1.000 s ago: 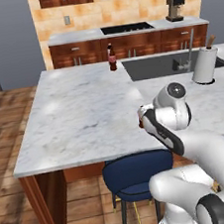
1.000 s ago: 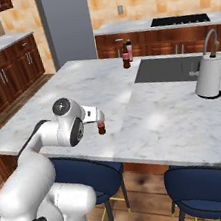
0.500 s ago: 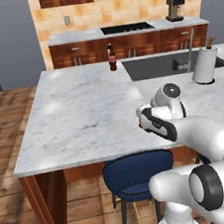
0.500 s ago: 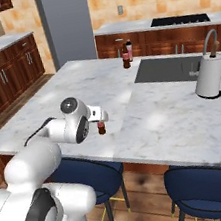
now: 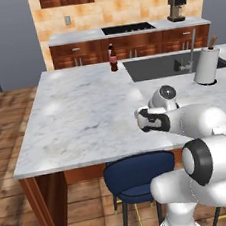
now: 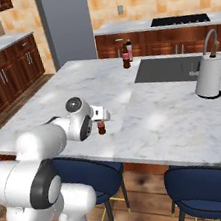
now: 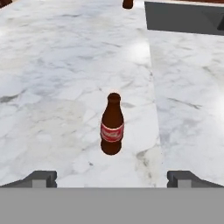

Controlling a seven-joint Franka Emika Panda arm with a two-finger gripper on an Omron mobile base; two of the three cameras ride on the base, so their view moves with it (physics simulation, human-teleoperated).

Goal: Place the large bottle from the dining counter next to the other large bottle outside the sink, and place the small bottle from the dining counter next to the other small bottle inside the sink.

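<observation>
Gripper (image 7: pixel 112 177) jaws spread wide, nothing between them; the two dark grey blocky fingertips (image 7: pixel 40 178) sit at lower left and lower right of the hand view. Small bottle (image 7: pixel 112 125) stands upright just beyond them, centre frame: slender dark brown glossy glass, rounded shoulder, narrow neck, red label band round the belly. Not touched by either tip. In the right base view the same bottle (image 6: pixel 101 127) is at centre left, just past the white hand, near the front edge of the dining counter (image 6: pixel 149 121). Counter is polished white marble with grey veins, a flat slab on a reddish wood base; dark blue rounded stools (image 5: pixel 138 176) are tucked under it at lower centre of the left base view. Further back, sink (image 6: pixel 177 69) is a dark grey rectangular recess at upper right, curved metal faucet (image 6: pixel 209 41) and a white cylinder (image 6: pixel 208 76) beside it. Two more bottles (image 6: pixel 126 53) stand near the sink's far left corner, one pale pink with a dark neck, one slender and brown
</observation>
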